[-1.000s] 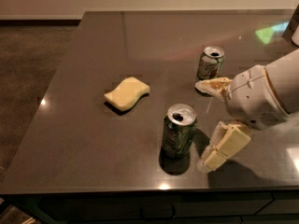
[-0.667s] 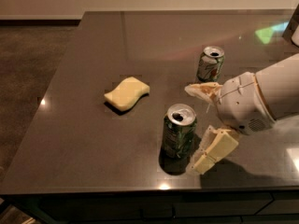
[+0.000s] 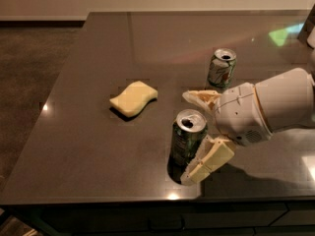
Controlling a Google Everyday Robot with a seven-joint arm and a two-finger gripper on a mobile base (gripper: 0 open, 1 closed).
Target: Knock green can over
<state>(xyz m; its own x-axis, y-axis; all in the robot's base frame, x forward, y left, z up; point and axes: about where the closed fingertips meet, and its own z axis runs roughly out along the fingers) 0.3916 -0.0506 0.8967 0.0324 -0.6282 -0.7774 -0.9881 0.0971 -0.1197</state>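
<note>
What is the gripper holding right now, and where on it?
Nothing held: the gripper is open, fingers either side of the upright dark green aluminium drink can.

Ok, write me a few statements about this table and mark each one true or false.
1. The green can stands upright near the front edge of the table. True.
2. The tool hangs high above the table, shut. False: it reaches in low from the picture's right and is open, with one finger beyond the green can and one in front of it.
3. The yellow sponge lies to the picture's left of the green can. True.
4. The paler can lies on its side. False: it stands upright, farther back than the tool.
</note>
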